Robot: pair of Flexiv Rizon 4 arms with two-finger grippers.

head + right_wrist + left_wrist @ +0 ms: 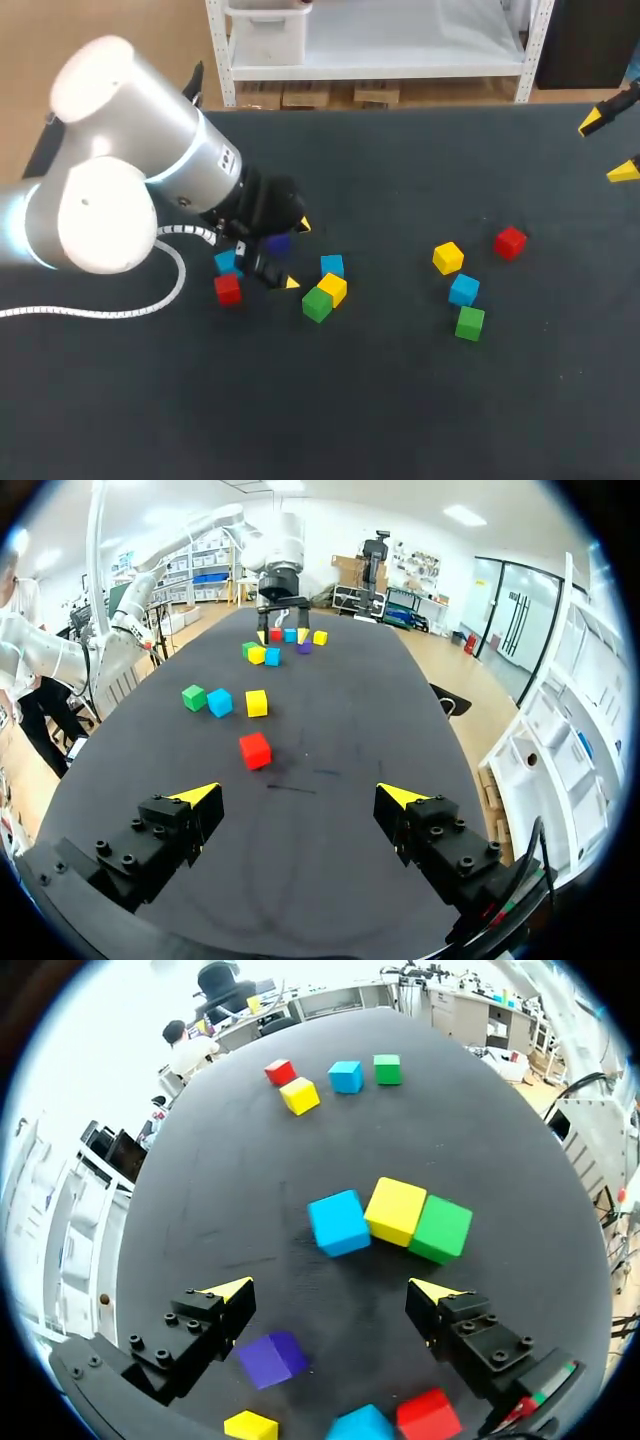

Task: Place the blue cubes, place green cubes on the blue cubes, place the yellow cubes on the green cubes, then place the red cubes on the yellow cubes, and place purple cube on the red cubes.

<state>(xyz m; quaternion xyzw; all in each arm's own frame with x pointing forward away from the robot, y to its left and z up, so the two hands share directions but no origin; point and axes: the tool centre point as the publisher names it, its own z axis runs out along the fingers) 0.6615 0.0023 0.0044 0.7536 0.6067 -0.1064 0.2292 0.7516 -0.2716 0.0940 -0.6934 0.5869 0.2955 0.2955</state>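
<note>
Purple cube [278,242] obscured, seemingly under left tool [297,254]

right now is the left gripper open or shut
Open: the left gripper has yellow tips wide apart, small purple cube lying unclamped between them.

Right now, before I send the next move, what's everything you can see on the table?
Blue cubes: 3, blue; one in the row ahead of the left claw, one in the right-hand group, one behind the left claw.
Green cubes: 2, green; row end, right-hand group.
Yellow cubes: 3, yellow; row middle, right-hand group, behind the left claw.
Red cubes: 2, red; right-hand group, beside the rear blue.
Purple cube: 1, purple; between the left claw's fingers.
Table: 1, dark.
Left claw: open, over the purple cube.
Right claw: open, empty, at the table's edge.
</note>
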